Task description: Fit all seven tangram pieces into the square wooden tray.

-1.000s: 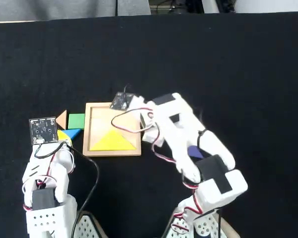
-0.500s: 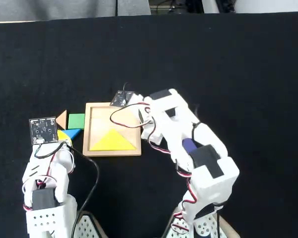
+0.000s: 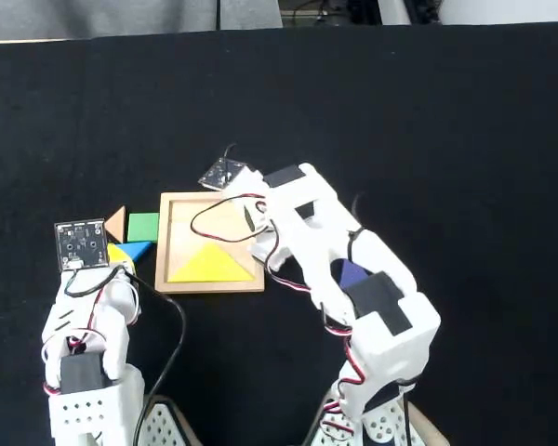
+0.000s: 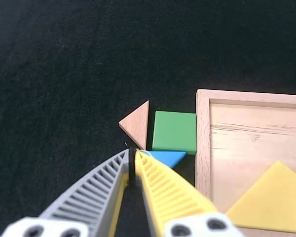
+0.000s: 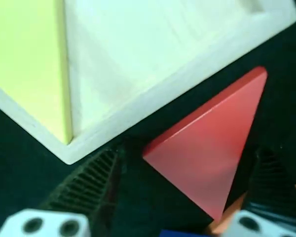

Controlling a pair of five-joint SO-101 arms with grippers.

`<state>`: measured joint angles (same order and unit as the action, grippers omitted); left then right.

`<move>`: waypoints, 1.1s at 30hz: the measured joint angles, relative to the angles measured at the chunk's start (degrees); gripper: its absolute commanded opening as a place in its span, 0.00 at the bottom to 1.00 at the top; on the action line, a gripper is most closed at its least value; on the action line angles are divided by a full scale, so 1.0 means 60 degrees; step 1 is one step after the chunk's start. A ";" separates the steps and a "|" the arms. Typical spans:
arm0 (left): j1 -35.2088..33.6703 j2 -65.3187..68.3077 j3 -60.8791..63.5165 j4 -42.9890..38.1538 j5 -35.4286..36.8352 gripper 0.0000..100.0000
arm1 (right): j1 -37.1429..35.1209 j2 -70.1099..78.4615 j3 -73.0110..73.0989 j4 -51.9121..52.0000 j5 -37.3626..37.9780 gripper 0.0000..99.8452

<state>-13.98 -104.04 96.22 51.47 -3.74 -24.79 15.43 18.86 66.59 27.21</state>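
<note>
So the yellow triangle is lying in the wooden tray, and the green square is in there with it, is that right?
Not quite. The yellow triangle does lie in the wooden tray, but the green square is not in there with it. It lies outside the tray, right beside its outer wall. The left wrist view shows this.

High view: fixed camera well above, looking steeply down over the whole black table [image 3: 446, 111]. Left wrist view: low and near, facing the square wooden tray [image 4: 202, 143] from outside one rim. Right wrist view: very close over one tray corner. All three views share the tray and the yellow triangular piece [image 3: 209, 265].
</note>
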 measured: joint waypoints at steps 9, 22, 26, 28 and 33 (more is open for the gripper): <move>0.0000 0.0000 0.0000 0.0000 0.0000 0.03 | 0.0000 0.0000 0.0000 -0.0015 -0.0029 0.37; 0.0000 0.0000 0.0000 0.0000 0.0000 0.03 | 0.0000 0.0000 0.0234 -0.0645 -0.0059 0.21; 0.0000 0.0000 0.0000 0.0000 0.0000 0.03 | 0.0015 -0.0015 0.0220 -0.0703 -0.0073 0.20; 0.0000 0.0000 0.0000 0.0000 0.0000 0.03 | 0.0029 -0.0015 0.0220 -0.0703 -0.0073 0.20; 0.0000 0.0000 0.0000 0.0000 0.0000 0.03 | 0.0029 -0.0015 0.0220 -0.0703 -0.0073 0.24</move>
<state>-13.98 -104.04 96.22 51.47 -3.74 -24.62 15.34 20.18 62.37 26.77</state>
